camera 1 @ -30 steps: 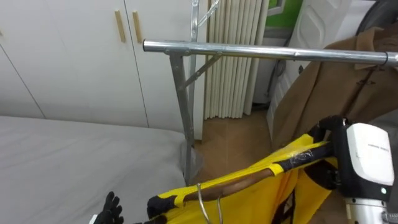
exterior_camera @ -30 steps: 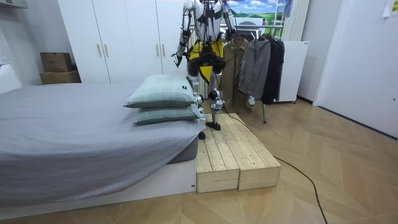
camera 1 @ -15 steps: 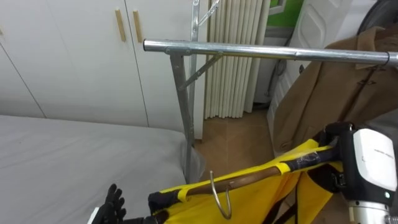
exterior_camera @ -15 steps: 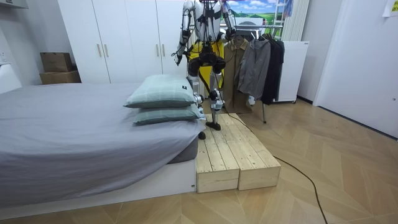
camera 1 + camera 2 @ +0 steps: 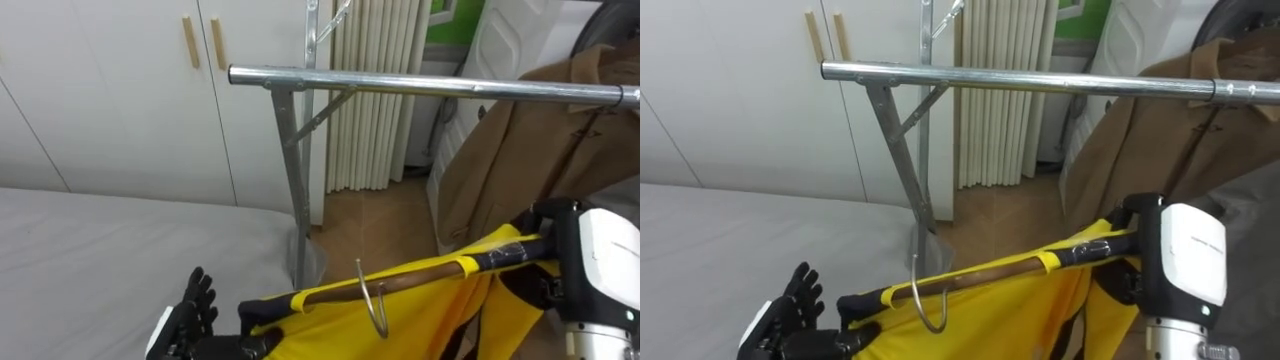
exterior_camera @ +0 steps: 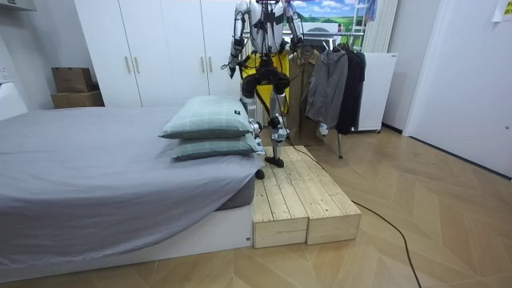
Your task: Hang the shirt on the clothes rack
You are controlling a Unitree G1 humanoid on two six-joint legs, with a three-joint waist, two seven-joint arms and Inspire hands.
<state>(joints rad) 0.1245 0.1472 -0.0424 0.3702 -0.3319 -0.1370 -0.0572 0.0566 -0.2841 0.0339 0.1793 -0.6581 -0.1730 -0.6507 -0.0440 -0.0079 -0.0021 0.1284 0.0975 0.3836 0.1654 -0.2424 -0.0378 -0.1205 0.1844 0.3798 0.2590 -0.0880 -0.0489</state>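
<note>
A yellow garment (image 5: 400,325) hangs on a wooden hanger (image 5: 420,278), which lies slanted below the metal clothes rail (image 5: 420,85). Its metal hook (image 5: 372,300) points down toward me. My right hand (image 5: 590,270) is curled round the hanger's higher right end. My left hand (image 5: 190,320) sits at the lower left with fingers straight and spread upward, the hanger's left end resting by its thumb. In the room view I stand on a wooden platform (image 6: 296,192) facing the rack, the yellow garment (image 6: 260,62) in front of my chest.
A brown coat (image 5: 530,150) hangs on the rail's right part. The rack's upright post (image 5: 295,180) stands ahead. The grey bed (image 5: 120,250) lies to my left and white wardrobe doors (image 5: 120,90) stand behind it. Dark clothes (image 6: 328,84) hang further along the rack.
The hanger with the yellow garment has risen and shifted right, its hook higher in view. My left hand has come up with it, its fingers now plainly spread.
</note>
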